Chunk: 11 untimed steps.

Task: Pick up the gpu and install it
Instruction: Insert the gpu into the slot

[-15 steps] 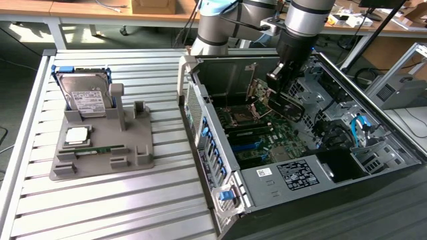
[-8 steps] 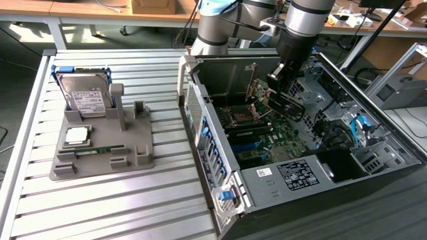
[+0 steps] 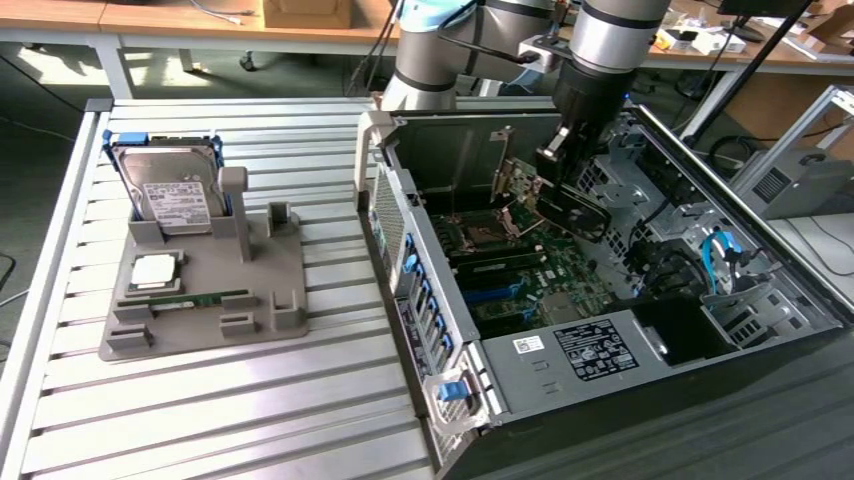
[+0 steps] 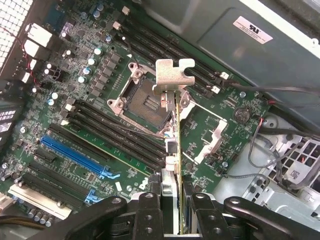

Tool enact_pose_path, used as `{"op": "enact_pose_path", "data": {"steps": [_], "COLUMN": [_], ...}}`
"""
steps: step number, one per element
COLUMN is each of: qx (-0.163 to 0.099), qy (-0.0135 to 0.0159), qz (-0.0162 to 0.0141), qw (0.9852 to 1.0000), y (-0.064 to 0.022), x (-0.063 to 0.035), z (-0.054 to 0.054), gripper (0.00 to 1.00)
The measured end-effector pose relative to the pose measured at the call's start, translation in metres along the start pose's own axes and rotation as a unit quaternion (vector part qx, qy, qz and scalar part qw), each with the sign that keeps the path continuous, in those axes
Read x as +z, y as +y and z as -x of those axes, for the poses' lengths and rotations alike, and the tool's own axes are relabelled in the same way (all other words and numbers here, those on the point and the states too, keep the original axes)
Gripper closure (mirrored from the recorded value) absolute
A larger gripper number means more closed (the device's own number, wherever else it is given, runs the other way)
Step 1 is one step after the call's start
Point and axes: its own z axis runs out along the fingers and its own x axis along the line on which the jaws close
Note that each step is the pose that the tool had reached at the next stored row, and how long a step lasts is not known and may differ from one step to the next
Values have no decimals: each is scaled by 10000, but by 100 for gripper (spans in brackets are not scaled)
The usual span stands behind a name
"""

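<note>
Gripper (image 4: pixel 175 202) clamps the gpu (image 4: pixel 178 130) over the motherboard (image 4: pixel 75 107), three o'clock from the tray (image 3: pixel 174 345) in the exterior view: picked up, seemingly unseated.

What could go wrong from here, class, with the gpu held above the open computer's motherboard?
1. The gripper pinches the gpu across its thin board, so the card may tilt or slip.
2. In the wrist view the card lies in front of the CPU socket, not the blue slot; lowered misaligned, it could jam or scrape.
</note>
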Motion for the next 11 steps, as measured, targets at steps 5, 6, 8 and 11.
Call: {"op": "enact_pose_path", "data": {"steps": [5, 6, 8, 11], "qx": [-104, -123, -162, -227], "qy": [-9, -11, -14, -20], "qz": [3, 4, 6, 8], "qw": [9999, 9999, 9999, 9997], "y": [0, 0, 0, 0], "x": [0, 0, 0, 0], "z": [0, 0, 0, 0], "gripper": [73, 73, 73, 73]}}
